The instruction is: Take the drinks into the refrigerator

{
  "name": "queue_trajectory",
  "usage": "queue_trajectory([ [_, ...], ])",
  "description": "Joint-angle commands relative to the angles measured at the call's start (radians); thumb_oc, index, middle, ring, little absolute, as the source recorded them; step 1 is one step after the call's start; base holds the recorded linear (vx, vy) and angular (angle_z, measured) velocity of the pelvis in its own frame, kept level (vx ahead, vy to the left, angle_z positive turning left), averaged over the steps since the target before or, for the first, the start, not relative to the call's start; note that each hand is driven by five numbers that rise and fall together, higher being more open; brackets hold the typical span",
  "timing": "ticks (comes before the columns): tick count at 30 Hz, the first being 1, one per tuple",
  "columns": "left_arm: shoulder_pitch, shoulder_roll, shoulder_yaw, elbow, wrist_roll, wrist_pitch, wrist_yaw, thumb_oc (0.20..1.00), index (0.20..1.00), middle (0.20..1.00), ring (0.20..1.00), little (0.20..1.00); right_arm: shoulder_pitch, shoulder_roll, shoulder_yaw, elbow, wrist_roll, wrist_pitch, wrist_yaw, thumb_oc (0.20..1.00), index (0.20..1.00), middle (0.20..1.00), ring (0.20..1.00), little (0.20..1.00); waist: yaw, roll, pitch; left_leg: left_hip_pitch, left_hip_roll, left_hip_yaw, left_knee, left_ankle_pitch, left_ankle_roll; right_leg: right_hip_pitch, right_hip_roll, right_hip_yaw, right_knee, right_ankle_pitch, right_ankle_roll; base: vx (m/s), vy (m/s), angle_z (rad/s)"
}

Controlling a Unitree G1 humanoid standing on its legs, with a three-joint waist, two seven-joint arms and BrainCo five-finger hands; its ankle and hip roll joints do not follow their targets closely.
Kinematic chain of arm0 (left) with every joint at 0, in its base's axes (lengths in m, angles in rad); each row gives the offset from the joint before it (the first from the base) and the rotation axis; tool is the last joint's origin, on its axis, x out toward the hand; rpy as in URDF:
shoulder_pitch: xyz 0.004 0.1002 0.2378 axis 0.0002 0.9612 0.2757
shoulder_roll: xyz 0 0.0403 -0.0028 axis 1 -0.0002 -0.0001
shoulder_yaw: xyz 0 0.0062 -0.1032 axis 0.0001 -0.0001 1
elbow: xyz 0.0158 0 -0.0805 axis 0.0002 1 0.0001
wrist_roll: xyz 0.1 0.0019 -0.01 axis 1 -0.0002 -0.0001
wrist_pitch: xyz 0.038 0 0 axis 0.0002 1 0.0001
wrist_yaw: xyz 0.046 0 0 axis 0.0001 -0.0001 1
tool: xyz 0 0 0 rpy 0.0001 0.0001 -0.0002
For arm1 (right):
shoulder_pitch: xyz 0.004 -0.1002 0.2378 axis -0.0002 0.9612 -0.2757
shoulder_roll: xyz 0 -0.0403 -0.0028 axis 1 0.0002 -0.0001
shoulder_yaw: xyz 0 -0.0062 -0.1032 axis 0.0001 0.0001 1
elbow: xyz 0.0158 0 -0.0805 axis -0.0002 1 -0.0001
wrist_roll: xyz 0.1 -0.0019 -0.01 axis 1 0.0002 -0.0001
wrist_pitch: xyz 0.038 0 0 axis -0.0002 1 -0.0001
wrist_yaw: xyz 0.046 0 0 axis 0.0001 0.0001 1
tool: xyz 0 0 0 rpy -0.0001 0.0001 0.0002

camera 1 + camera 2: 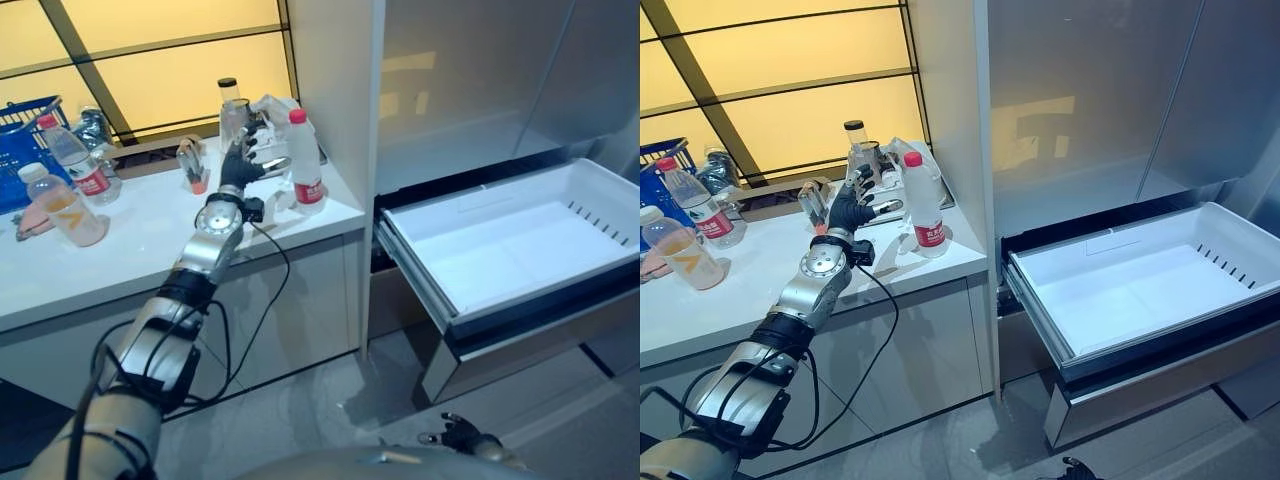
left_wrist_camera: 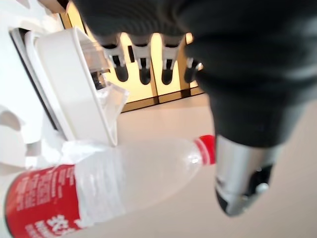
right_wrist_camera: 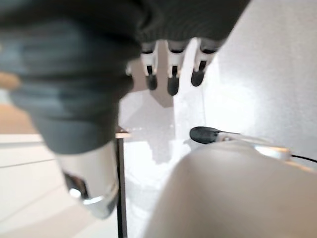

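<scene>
A clear drink bottle (image 1: 306, 160) with a red cap and red label stands upright near the right end of the white counter (image 1: 150, 250). My left hand (image 1: 245, 160) is stretched out over the counter just left of it, open, its fingers (image 2: 143, 64) straight and the thumb (image 2: 242, 178) apart, not touching the bottle (image 2: 124, 178). Two more bottles stand at the counter's left: a red-capped one (image 1: 75, 160) and one with orange drink (image 1: 62, 205). The refrigerator's white drawer (image 1: 520, 240) is pulled out. My right hand (image 1: 462, 435) hangs low by the floor, open.
A blue basket (image 1: 25, 150) sits at the counter's far left. A jar with a black lid (image 1: 232, 110) and crumpled clear plastic (image 1: 275, 110) stand behind my left hand. A small item (image 1: 192, 165) lies left of the hand. The refrigerator's grey doors (image 1: 480, 70) rise above the drawer.
</scene>
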Motion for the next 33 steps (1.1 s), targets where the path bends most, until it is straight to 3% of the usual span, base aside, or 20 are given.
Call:
queue_trajectory([
  [1,-0.167,0.048,0.012,0.099,-0.008,-0.016,-0.018,1.000,1.000,1.000,1.000,1.000,-0.008,0.054,0.045,0.041,0.029,-0.001,-0.004,1.000,1.000,1.000,1.000,1.000,-0.030,-0.028,0.027,-0.017,-0.054,0.001,0.002,-0.035,0.048,0.084,-0.022,-0.027,0.019,-0.083,0.053,0.00,-0.002,-0.05],
  [18,-0.092,-0.026,-0.021,0.255,0.060,0.025,-0.099,1.000,1.000,1.000,1.000,1.000,-0.025,0.048,0.031,0.036,0.044,-0.006,-0.014,1.000,1.000,1.000,1.000,1.000,-0.051,-0.022,0.039,-0.015,-0.054,0.018,0.002,-0.035,0.049,0.074,-0.016,-0.006,0.020,-0.080,0.049,0.00,-0.001,-0.01],
  [33,-0.185,-0.156,-0.061,0.240,0.022,-0.005,-0.066,1.000,1.000,1.000,1.000,1.000,-0.016,0.016,0.011,0.019,0.061,-0.018,-0.029,1.000,1.000,1.000,1.000,1.000,-0.090,-0.008,0.065,-0.027,-0.052,0.034,0.002,-0.030,0.045,0.054,-0.010,0.013,0.021,-0.072,0.048,0.00,0.000,-0.03],
])
